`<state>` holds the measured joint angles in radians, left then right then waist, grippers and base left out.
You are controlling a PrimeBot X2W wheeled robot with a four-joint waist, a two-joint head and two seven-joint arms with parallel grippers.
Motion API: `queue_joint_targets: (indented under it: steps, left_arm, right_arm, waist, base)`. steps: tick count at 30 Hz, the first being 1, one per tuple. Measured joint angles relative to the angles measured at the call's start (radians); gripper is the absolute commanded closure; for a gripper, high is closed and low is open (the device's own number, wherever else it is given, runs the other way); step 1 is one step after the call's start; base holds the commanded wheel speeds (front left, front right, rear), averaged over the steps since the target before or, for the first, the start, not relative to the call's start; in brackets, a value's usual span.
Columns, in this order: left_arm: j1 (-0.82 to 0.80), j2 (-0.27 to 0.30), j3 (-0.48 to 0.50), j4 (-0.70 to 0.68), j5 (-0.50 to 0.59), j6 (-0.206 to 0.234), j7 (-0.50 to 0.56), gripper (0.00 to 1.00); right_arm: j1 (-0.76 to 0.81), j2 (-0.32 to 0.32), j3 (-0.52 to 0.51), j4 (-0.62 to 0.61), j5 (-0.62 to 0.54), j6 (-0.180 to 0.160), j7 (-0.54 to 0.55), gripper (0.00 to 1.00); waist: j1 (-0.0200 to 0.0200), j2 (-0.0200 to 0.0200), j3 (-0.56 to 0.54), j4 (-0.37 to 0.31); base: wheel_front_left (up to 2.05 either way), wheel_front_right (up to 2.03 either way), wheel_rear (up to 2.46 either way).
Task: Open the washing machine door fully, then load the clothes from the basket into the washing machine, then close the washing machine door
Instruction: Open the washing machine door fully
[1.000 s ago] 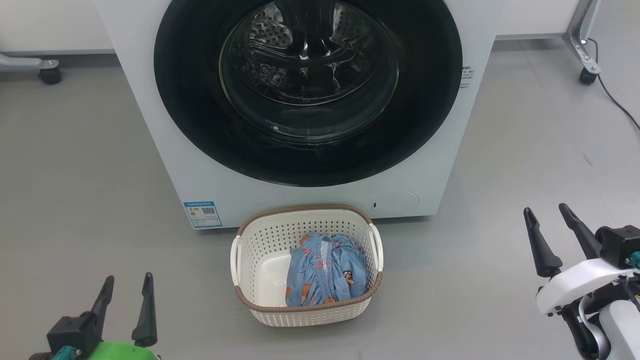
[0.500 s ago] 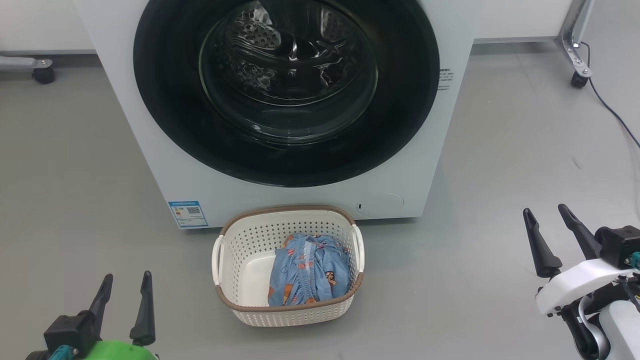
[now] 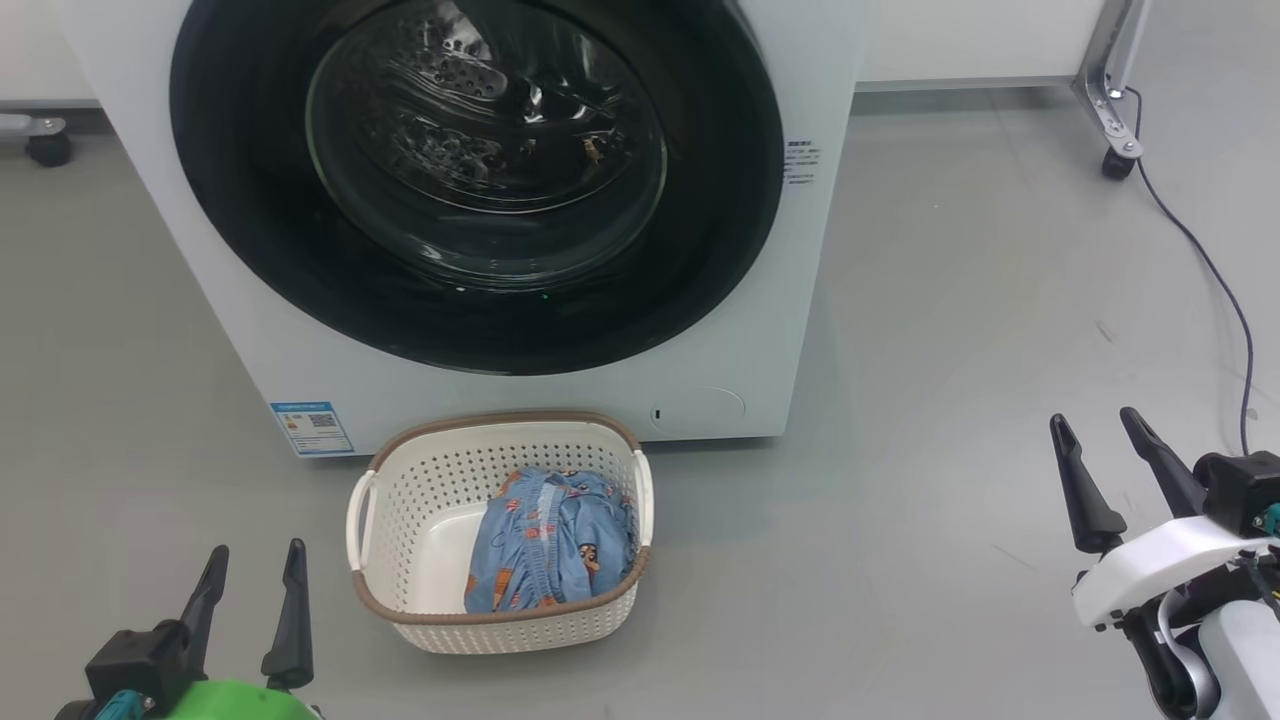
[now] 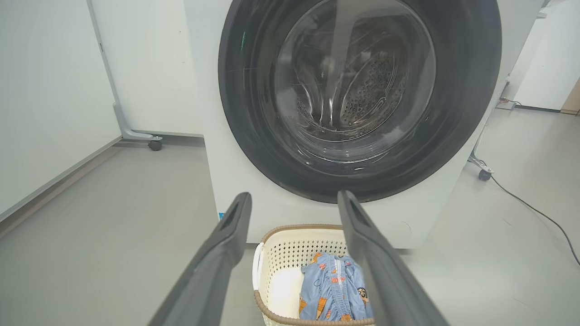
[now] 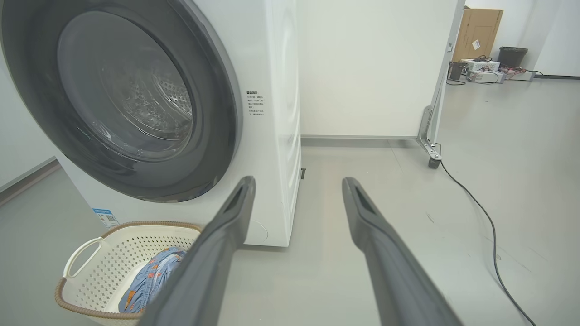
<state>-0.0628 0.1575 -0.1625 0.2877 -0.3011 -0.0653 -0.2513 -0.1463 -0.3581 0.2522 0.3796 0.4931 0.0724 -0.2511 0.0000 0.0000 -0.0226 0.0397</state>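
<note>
The white washing machine (image 3: pixel 780 300) stands ahead, its round black-rimmed door (image 3: pixel 250 250) shut flat against the front, the steel drum visible through the glass. On the floor before it sits the cream basket (image 3: pixel 420 480) with the light blue printed clothes (image 3: pixel 550 540) in its right half. My left gripper (image 3: pixel 255 565) is open at the lower left, short of the basket. My right gripper (image 3: pixel 1095 430) is open at the lower right, well clear of the machine. The left wrist view faces the door (image 4: pixel 253 136) and basket (image 4: pixel 281 253); the right wrist view faces the machine's right edge (image 5: pixel 281 136).
Grey floor spreads all round. A black cable (image 3: pixel 1215 270) runs across the floor on the right, past a wheeled metal frame leg (image 3: pixel 1110 110). Another castor (image 3: pixel 45 145) sits at the far left. White wall panels stand behind the machine.
The whole head view has shifted left, so the camera has turned right; machine and basket now sit further left in it. Both grippers keep their places and stay open.
</note>
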Motion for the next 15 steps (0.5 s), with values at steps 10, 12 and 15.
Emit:
queue_joint_targets:
  steps: [10,12,15]
  left_arm:
    - [0.000,-0.002,0.017,-0.008,0.001,-0.004,0.000,0.00]
    - [0.000,-0.002,0.019,-0.013,0.002,-0.006,0.000,0.00]
    - [0.000,-0.002,0.019,-0.018,0.003,-0.011,0.000,0.00]
  right_arm:
    - [0.000,0.005,-0.016,0.000,0.000,0.007,0.000,0.00]
    - [0.000,0.006,-0.017,-0.001,-0.001,0.007,0.000,0.00]
    - [0.000,0.008,-0.020,-0.001,-0.001,0.007,0.000,0.00]
  waist:
    - [0.0000,0.0000,0.002,0.004]
    - [0.0000,0.0000,0.002,0.004]
    - [0.0000,0.0000,0.003,0.004]
  base:
    - [0.63,0.63,-1.26]
    - [0.48,0.48,-0.95]
    - [0.41,0.41,-0.83]
